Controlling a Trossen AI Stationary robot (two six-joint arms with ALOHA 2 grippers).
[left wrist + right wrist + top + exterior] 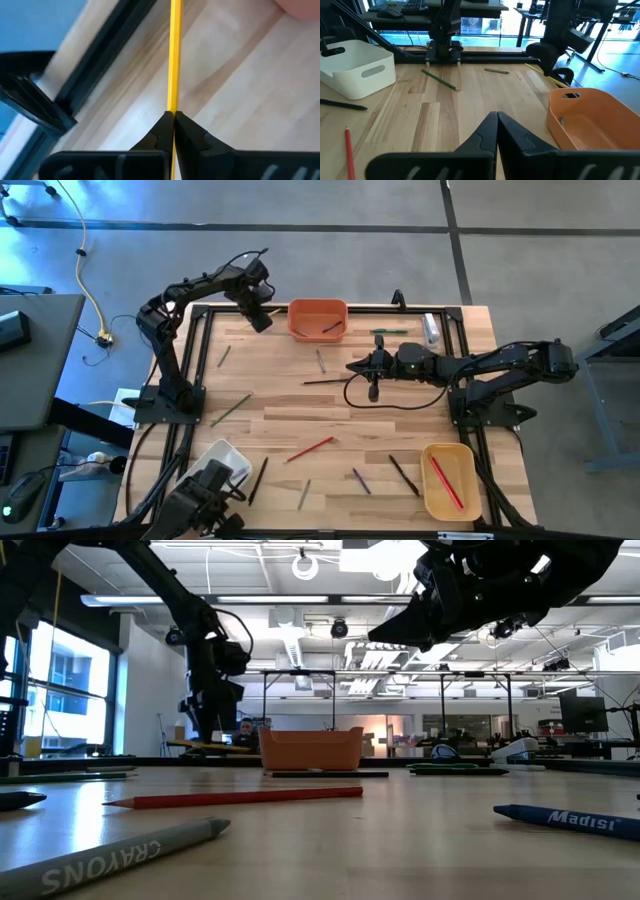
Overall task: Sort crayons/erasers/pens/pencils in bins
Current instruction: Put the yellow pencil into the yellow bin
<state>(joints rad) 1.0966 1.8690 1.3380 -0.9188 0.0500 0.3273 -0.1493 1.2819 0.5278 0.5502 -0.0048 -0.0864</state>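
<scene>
High view: your left gripper (262, 320) sits at the far edge of the table (330, 405), just beside the orange bin (318, 318), which has a dark stick inside. Your right gripper (358, 366) reaches in toward the table's middle, over a long dark pencil (325, 381). The tan-yellow bin (449, 479) is at the near right corner with a red stick in it. The white bin (222, 459) is at the near left corner, partly hidden by a black jointed arm. Loose sticks lie all over: a red pencil (310, 449) near the middle, green ones (231, 409) toward the left, dark ones along the near edge, and a green one (389, 332) by the far right edge.

Low view: the red pencil (235, 798) lies flat across the mid-ground. A grey crayon (110, 857) is closest to the lens, and a blue crayon (570, 819) is on the right. The orange bin (311, 749) stands far back, with the left arm hanging just beside it.

Left wrist view: the fingers (155, 134) are pinched tight on a yellow pencil (174, 55), which runs straight out from the fingertips over the wood.

Right wrist view: the jaws are closed with nothing between them and the fingertips (492, 125) are touching. The orange bin (592, 120) is to one side, the white bin (355, 67) to the other. A green pencil (440, 80) lies between them, farther off.
</scene>
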